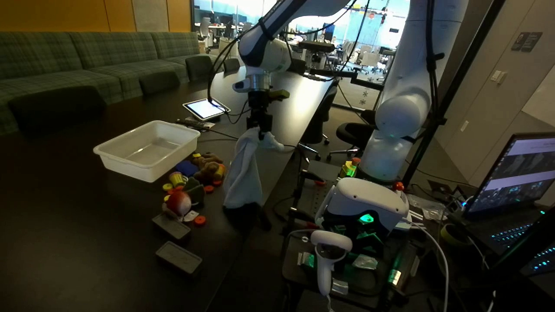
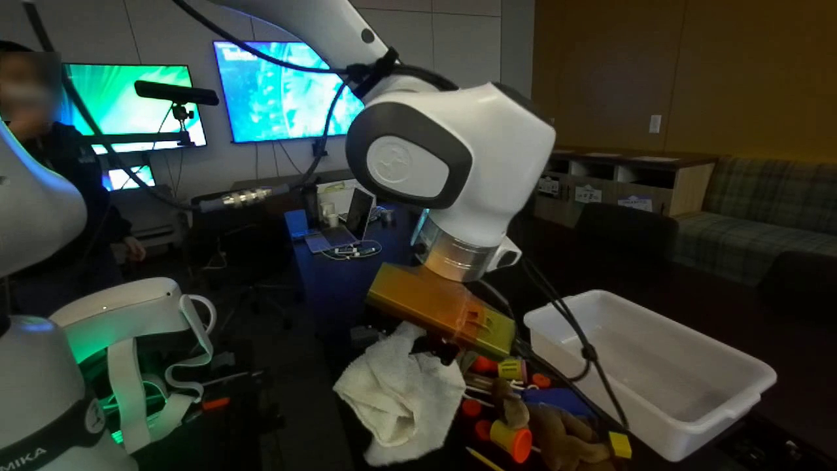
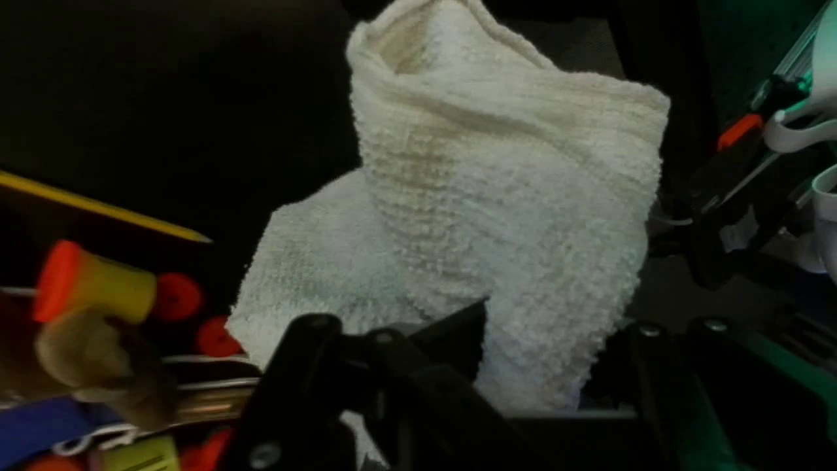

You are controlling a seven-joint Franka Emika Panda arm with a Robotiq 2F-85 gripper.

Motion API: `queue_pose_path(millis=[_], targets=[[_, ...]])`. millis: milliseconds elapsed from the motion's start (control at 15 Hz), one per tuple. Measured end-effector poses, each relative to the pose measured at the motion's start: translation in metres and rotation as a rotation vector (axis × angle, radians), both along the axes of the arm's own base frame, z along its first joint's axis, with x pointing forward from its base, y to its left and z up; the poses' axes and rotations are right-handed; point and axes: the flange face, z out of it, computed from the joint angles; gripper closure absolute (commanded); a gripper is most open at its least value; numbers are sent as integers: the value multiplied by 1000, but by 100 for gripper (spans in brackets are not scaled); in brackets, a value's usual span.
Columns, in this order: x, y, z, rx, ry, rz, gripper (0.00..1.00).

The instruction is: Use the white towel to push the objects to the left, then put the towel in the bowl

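- Since the white towel [image 2: 405,399] is presumably serving as the pusher, the gripper [image 1: 260,131] is pinching it by a gathered part, jaws almost together with fabric caught between
- The towel is hanging in loose folds by the edge of the table [image 1: 86,242]; whether its lower end is touching, the views are not showing
- The heap of objects [image 1: 194,190] is lying between towel and bowl [image 1: 125,165], so a sweep from here would probably be driving it inward, toward the bowl
- One dark block [image 1: 178,258] is lying apart from the heap, perhaps escaping such a sweep
- Bent at the wrist, the arm [image 1: 264,54] is pointing the gripper downward, likely letting the towel dangle free
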Motion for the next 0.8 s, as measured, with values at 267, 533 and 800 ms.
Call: queue_pose_path(millis=[267, 533, 800], targets=[[-10, -96, 41, -55, -66, -178, 88], [7, -136, 58, -179, -171, -360, 92], [48, -120, 19, -316, -261, -531, 90]])
